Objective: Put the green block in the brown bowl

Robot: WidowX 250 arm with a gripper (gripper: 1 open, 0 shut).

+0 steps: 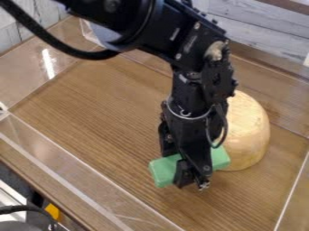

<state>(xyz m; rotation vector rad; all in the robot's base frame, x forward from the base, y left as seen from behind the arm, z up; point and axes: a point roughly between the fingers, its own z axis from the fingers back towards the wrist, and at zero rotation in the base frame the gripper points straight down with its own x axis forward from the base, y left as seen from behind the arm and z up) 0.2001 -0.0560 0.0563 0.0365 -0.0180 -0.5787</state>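
The green block [165, 170] is a small bright green bar just above the wooden table, in front of the brown bowl [245, 134]. My gripper [193, 178] comes down from above and is shut on the green block across its middle, so only the block's two ends show on either side of the fingers. The bowl is a large tan dome, rounded side up, directly behind and to the right of the gripper. The black arm hides the bowl's left part.
The wooden table [97, 117] is ringed by low clear plastic walls [49, 162] at the front and left. The black arm [145, 32] reaches in from the upper left. A white wall stands behind.
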